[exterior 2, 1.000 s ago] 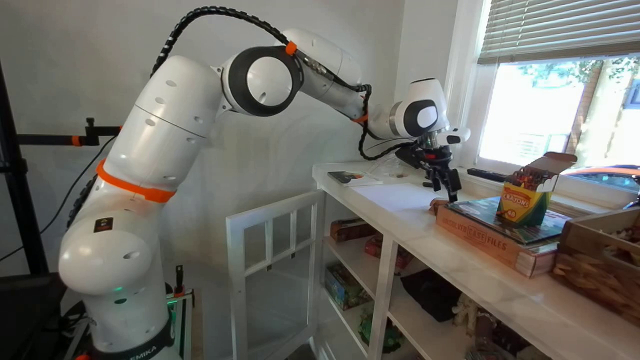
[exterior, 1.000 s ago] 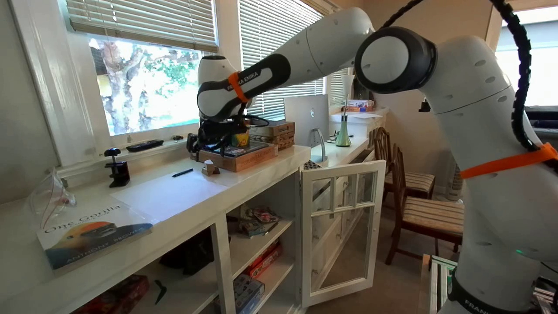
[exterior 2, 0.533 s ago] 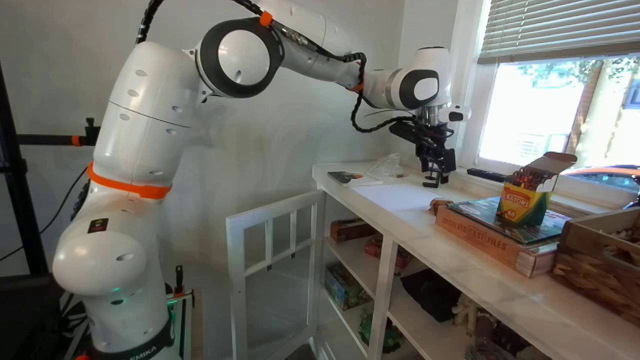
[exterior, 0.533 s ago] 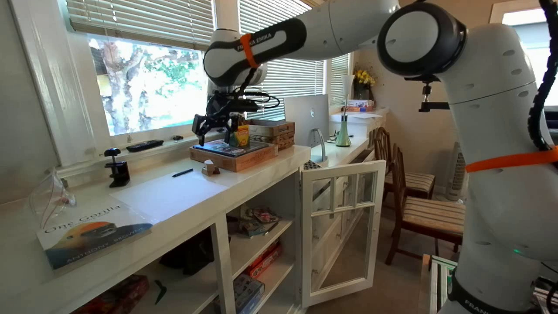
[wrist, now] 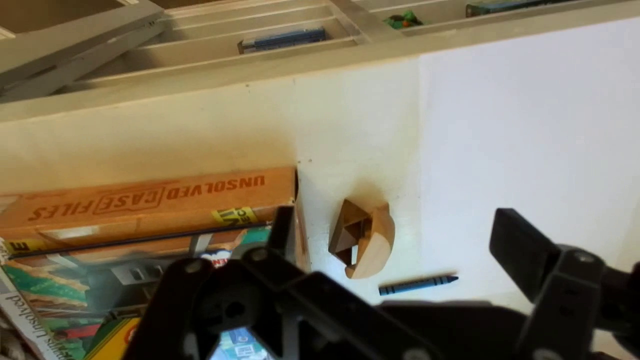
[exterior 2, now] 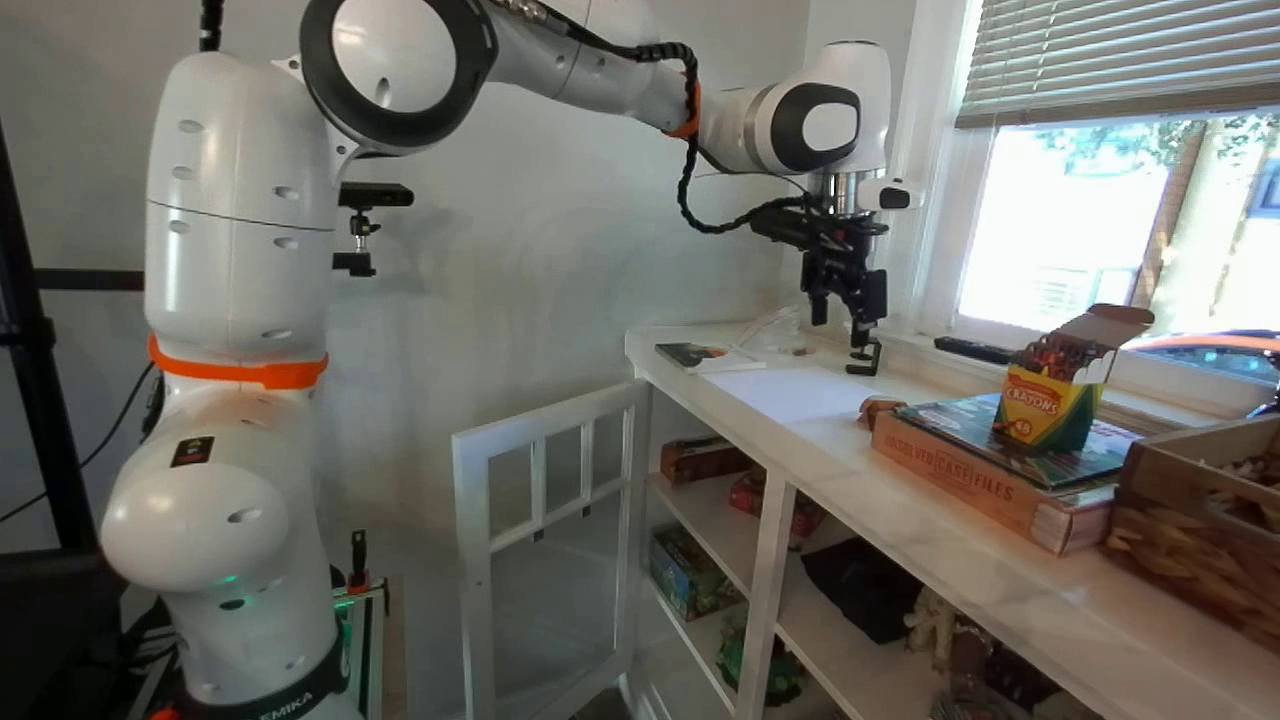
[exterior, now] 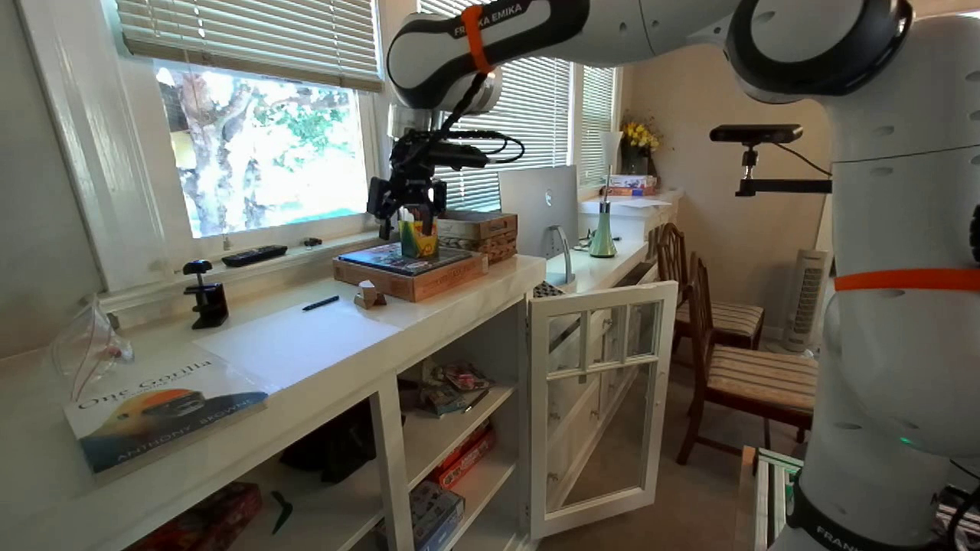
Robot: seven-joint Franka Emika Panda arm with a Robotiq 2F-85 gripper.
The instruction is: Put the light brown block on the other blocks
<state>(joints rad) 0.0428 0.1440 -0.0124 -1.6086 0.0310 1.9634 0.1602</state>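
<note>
While the jaws hang well above the table (wrist: 350,132) (both exterior views agree), they stand wide apart w/ nothing gripped. The light brown block (wrist: 378,245) sits in the small group near the corner of the case-files box (wrist: 150,197); it shows in the wrist view as a curved piece just beside, or leaning on, the other blocks (wrist: 345,227), which are darker brown and angular. Exact contact & support cannot be told. A dark blue crayon (wrist: 417,285) lies near the group. Step in hand: prob. the check after release, b/c the blocks are grouped & the jaws carry no load; a pick not yet begun cannot be ruled out. Next move, case A: if the block rests on the others, hold the jaws clear and do not disturb the stack. Case B: if it only leans, centre the jaws over it, lower, straddle the curved body w/o touching the box, close gently, lift until clear of the others, set it on top, then release. Use min. force; the pieces will prob. tip easily.
</note>
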